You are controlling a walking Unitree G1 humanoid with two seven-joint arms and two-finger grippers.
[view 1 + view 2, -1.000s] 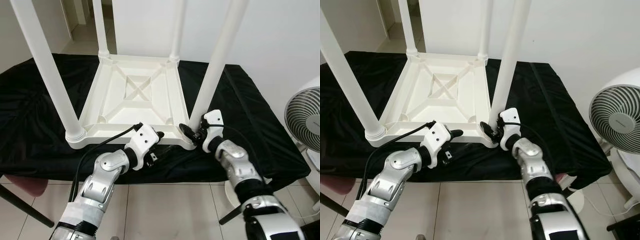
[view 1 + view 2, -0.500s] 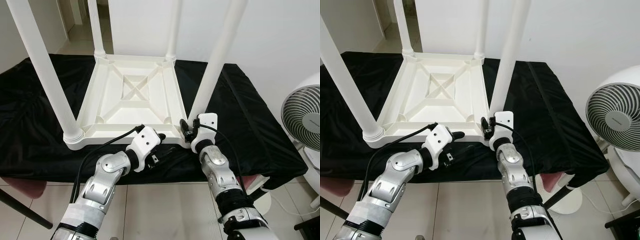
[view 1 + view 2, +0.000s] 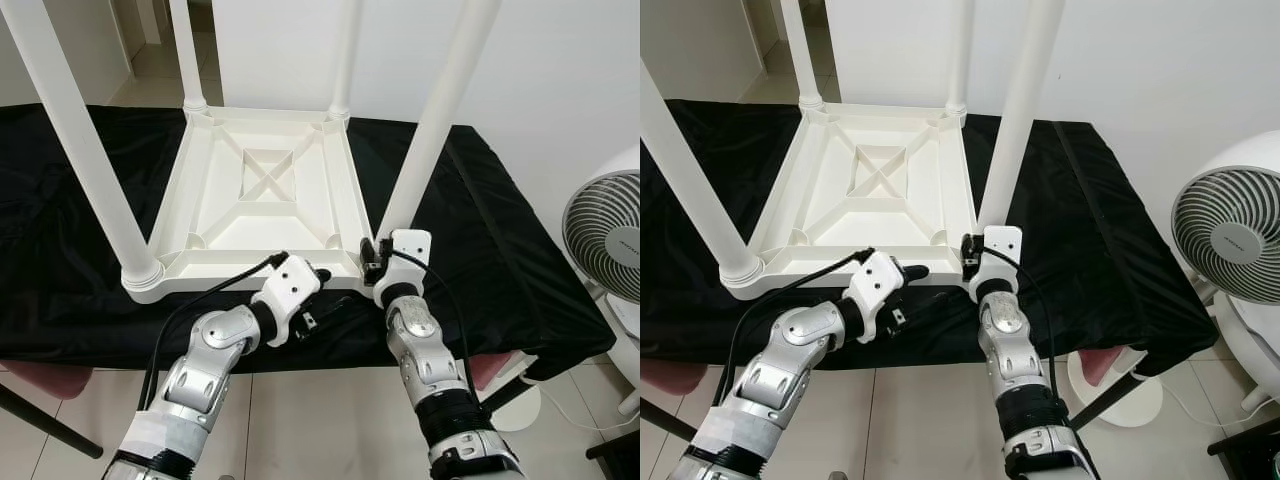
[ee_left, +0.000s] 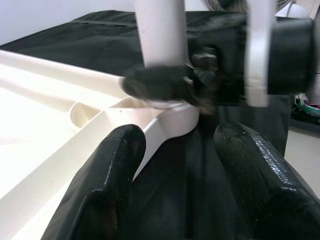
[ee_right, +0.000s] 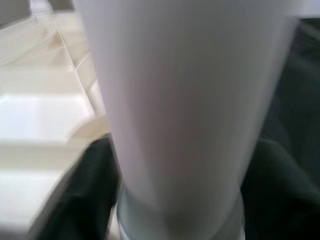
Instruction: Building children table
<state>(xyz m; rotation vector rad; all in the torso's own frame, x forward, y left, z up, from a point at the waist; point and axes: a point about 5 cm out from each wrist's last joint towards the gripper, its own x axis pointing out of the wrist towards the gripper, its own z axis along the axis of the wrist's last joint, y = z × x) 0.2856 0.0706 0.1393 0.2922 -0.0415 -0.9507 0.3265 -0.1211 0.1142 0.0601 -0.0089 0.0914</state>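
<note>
On a black cloth (image 3: 520,250) over a low surface, the white children's table (image 3: 262,205) lies upside down at the scene's centre, underside ribs up and four white legs rising from its corners. At about 4 o'clock from the table's middle stands the near right leg (image 3: 425,140), and the right gripper (image 3: 372,262) sits at its base, one black finger on each side of the leg, closed around it; the right wrist view shows the leg between the two dark fingers (image 5: 85,200). At 6 o'clock, just beside the table's near edge, the left gripper (image 3: 318,292) hovers with its fingers (image 4: 107,165) spread apart, clasping nothing, aimed toward that same corner. A white fan (image 3: 605,235) stands at 3 o'clock, beyond the cloth's edge.
</note>
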